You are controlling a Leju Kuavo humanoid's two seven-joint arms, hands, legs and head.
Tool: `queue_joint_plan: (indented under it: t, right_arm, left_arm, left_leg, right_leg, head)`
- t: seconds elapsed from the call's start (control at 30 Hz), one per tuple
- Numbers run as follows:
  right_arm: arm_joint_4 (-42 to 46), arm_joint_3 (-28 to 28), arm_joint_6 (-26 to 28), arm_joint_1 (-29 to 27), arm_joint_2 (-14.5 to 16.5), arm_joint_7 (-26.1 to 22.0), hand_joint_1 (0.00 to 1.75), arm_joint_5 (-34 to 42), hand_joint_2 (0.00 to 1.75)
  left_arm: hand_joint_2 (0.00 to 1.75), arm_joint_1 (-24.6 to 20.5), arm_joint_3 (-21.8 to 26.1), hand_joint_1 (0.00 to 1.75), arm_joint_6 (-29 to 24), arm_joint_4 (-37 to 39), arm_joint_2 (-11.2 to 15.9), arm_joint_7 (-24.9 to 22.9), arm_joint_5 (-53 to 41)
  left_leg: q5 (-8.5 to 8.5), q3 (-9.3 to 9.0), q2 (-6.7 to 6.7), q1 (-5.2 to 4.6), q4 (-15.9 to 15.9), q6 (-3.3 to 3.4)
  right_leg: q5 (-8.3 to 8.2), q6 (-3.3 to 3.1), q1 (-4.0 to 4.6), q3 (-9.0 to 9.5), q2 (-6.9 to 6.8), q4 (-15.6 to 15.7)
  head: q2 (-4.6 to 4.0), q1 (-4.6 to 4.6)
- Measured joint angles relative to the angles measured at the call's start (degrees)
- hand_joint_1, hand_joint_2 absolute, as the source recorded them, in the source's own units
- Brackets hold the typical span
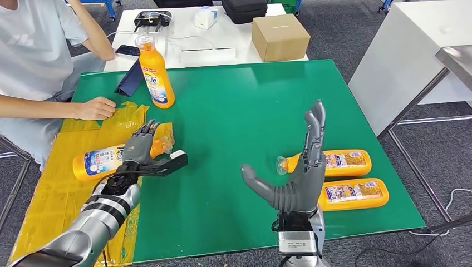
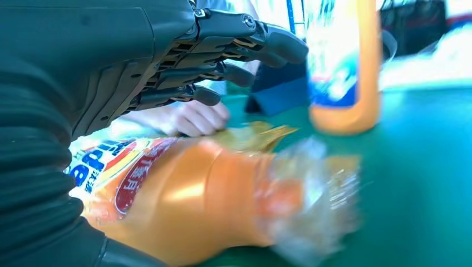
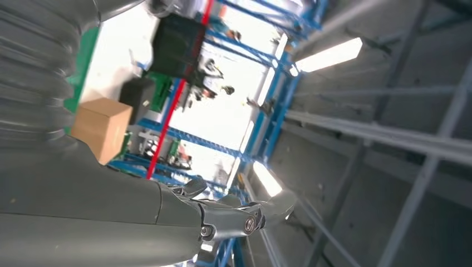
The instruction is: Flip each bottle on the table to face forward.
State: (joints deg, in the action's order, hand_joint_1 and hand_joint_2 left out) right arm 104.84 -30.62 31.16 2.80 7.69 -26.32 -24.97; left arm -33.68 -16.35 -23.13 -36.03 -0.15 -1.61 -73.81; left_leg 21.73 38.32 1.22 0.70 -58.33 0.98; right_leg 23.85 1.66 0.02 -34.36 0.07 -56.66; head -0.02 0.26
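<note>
item, far left: person's hand resting on yellow sheet at the table's left edge.

item: lying bottle, orange, blue-and-white label, clear-wrapped cap, on its side across the sheet's border with the green mat. left hand is over its neck end, fingers spread and arched above it; whether they touch cannot be told.

item: upright bottle, same make, standing at the mat's back left, label toward the camera. judged finished.

item: right hand, raised upright mid-mat, fingers straight and apart, holding nothing.

item: upper right bottle and lower right bottle, both on their sides near the mat's right edge, just beside each other, labels up.

progress, judged: one of four standing; the left one is still lying, two on the right remain.
</note>
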Motion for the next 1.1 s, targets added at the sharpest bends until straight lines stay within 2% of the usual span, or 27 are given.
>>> queue_joint_plan:
  t: [0.07,0.23,0.4,0.57,0.67,0.77,0.83,1.1]
  right_arm:
    - [-0.2,0.0,-0.5,-0.7,-0.4,0.3,0.0,-0.8,1.75]
    - [-0.6,0.1,-0.9,-1.6,-1.0,0.4,0.0,-1.3,1.75]
    - [-0.7,0.4,-2.1,-2.9,-1.4,1.1,0.0,-1.4,1.75]
    - [-0.9,1.6,-3.4,-4.6,-2.0,1.1,0.0,-0.5,1.75]
    - [-1.2,2.4,-3.9,-5.1,-2.5,3.1,0.0,-3.9,1.75]
    - [-1.7,3.7,-3.5,-5.6,-3.6,8.2,0.0,-13.2,1.75]
    - [-2.2,4.7,-3.3,-5.9,-4.4,10.0,0.0,-16.2,1.75]
    - [-3.2,6.2,-3.1,-6.1,-5.6,10.5,0.0,-17.2,1.75]
  left_arm:
    - [1.75,2.8,1.0,0.0,-0.4,-5.0,0.0,3.2,3.4]
    - [1.75,7.2,2.2,0.0,-0.4,-12.5,0.1,5.1,6.0]
    - [1.75,12.9,2.8,0.0,0.3,-22.2,0.4,10.4,15.2]
    - [1.75,20.7,3.0,0.0,4.1,-34.8,1.0,16.1,28.4]
    - [1.75,24.5,3.4,0.0,8.0,-40.0,1.1,18.7,36.0]
    - [1.75,28.4,4.0,0.0,11.9,-44.5,1.0,20.1,42.2]
    - [1.75,30.6,4.4,0.0,12.9,-46.9,1.0,20.4,43.8]
    - [1.75,33.1,5.1,0.0,13.7,-50.9,1.0,20.5,44.4]
  left_leg:
    - [0.03,0.01,0.01,0.0,0.0,-0.02]
    - [0.03,0.02,0.01,0.02,0.0,-0.04]
    - [0.04,0.02,-0.02,0.02,0.0,-0.05]
    - [0.09,0.06,0.0,0.02,0.0,-0.07]
    - [0.11,0.07,0.0,0.02,0.0,-0.08]
    - [0.13,0.07,0.0,0.02,0.0,-0.09]
    - [0.12,0.07,0.02,0.02,0.0,-0.09]
    - [0.09,0.06,0.01,0.02,0.0,-0.08]
  right_leg:
    - [0.01,0.0,0.0,-0.03,0.01,0.0]
    - [0.02,-0.02,0.05,-0.04,0.0,0.0]
    - [0.02,-0.02,0.06,-0.05,0.01,0.0]
    - [0.06,-0.03,0.04,-0.1,0.0,0.0]
    - [0.08,-0.03,0.04,-0.12,0.0,0.0]
    - [0.08,-0.03,0.04,-0.13,0.01,0.0]
    - [0.08,-0.03,0.04,-0.14,0.0,0.0]
    - [0.06,-0.03,0.05,-0.11,0.0,0.0]
  head:
    - [0.0,0.0]
    - [0.0,-0.01]
    - [0.0,0.0]
    - [0.0,0.01]
    - [0.0,0.0]
    - [0.0,-0.01]
    - [0.0,0.01]
    - [0.0,-0.01]
